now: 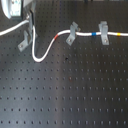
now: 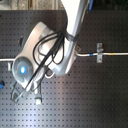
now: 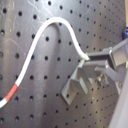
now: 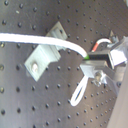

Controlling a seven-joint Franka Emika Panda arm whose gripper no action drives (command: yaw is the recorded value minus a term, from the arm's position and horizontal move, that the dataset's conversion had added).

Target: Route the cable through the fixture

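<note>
Lab bench: black perforated optical breadboard (image 1: 75, 95), bolted grey clips (image 1: 103, 31).

1. The first exterior view looks slanting down at the perforated board (image 1: 75, 95) from its side, rather near.
2. The second exterior view looks straight down from above the arm (image 2: 50, 50).
3. Both exterior views share the squarish clip (image 1: 104, 31) (image 2: 99, 52).
4. Both wrist views look very near past the gripper (image 3: 92, 62) (image 4: 95, 62) at the board.

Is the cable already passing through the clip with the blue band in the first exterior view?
Yes, the cable runs through that clip, its blue band just beside it.
</note>
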